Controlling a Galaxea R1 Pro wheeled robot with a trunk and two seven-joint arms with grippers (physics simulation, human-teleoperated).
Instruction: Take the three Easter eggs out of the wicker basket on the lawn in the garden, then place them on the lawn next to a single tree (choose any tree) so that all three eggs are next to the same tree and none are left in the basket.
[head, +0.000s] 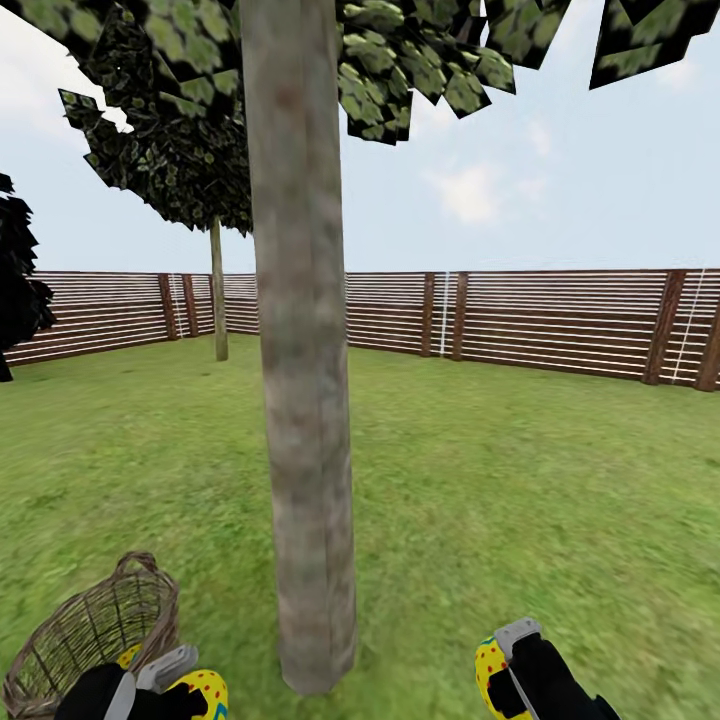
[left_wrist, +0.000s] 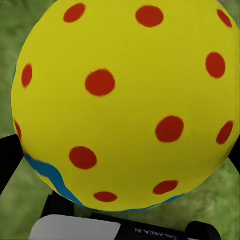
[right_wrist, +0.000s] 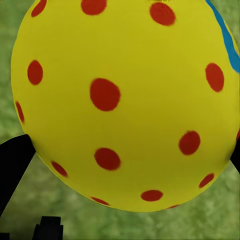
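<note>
Head view puts the tree (head: 300, 400) trunk between your hands: left hand (head: 165, 690) clenched on one Easter egg (head: 205, 690) beside the wicker basket (head: 90, 630), right hand (head: 510, 670) gripping another (head: 490, 665), lawn (head: 520, 480) just below both.

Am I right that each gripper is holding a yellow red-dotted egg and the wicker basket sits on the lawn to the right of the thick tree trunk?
Not quite. The head view shows the wicker basket on the lawn to the left of the trunk, not the right. The rest holds: the left gripper and right gripper each grip a dotted egg.
</note>
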